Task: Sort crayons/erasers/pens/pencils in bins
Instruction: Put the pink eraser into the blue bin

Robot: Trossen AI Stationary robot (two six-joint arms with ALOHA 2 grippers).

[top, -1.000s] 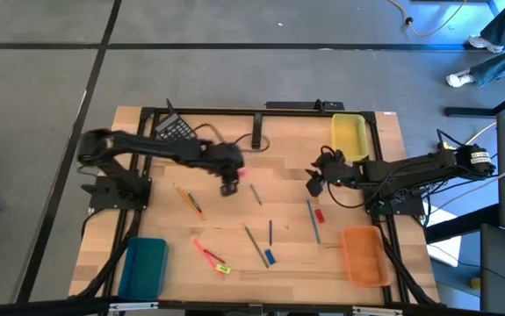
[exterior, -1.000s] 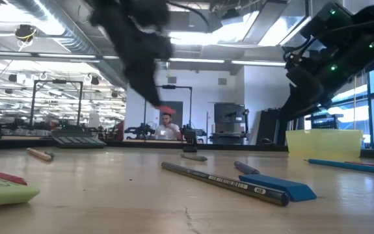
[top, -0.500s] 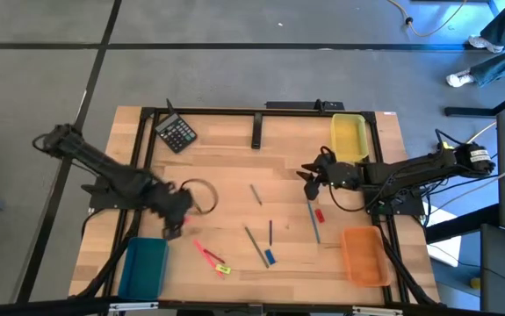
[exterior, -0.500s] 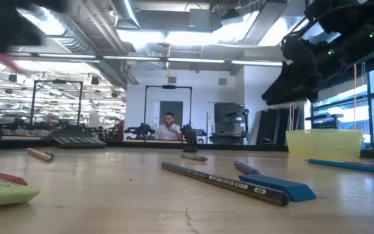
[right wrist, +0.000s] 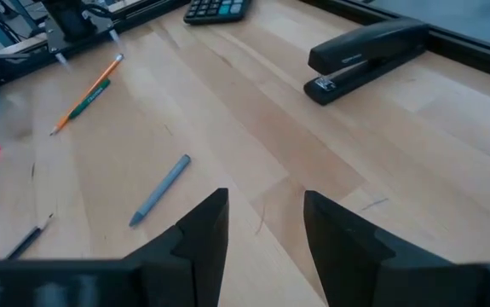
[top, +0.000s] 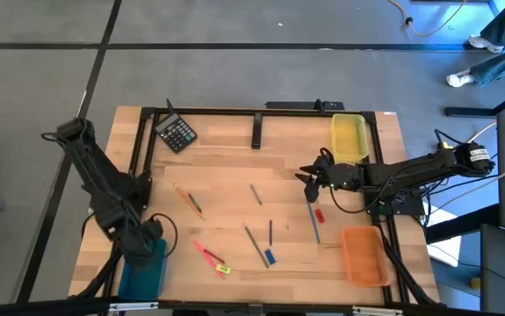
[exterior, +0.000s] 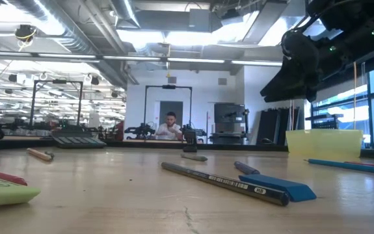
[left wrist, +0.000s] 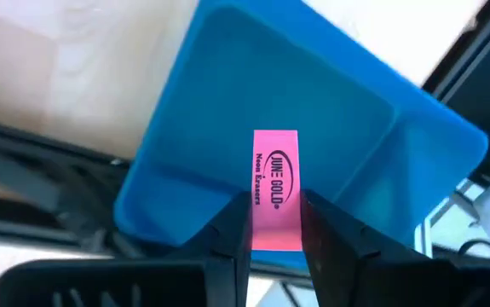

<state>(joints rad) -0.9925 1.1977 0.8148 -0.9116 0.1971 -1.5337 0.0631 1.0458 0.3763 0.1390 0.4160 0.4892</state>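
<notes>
1. My left end effector [left wrist: 276,223] hangs over the teal-blue bin [left wrist: 227,94] at the table's [top: 226,167] near left corner, fingers pinching a pink eraser [left wrist: 275,188] upright above the bin's bare floor.
2. My right end effector [right wrist: 263,223] hovers with its fingers spread, over bare wood near the yellow bin [top: 349,136], which sits at the far right; the orange bin [top: 364,254] lies at the near right.
3. Between the arms the table carries loose things: an orange pencil beside a green crayon [top: 188,199], a grey stick [top: 256,194], a pink crayon [top: 205,253] beside a yellow-green eraser [top: 222,269], a dark pencil [top: 255,246], a blue eraser [top: 270,256], a blue pen [top: 313,219] and a red eraser [top: 319,215]. Nothing lies directly beneath either end effector except the teal bin under my left.
4. A calculator [top: 176,133] sits at the far left and a black stapler [right wrist: 368,49] at the far middle.
5. Only the left wrist view shows the eraser; in the high view the left end effector [top: 140,244] hides it.
6. The low view alone shows a person [exterior: 170,127] far across the room, and the lettering "HB" on the dark pencil [exterior: 226,182].
7. The eraser's print reads "JUNE GOLD" with "Neon Erasers" below.
</notes>
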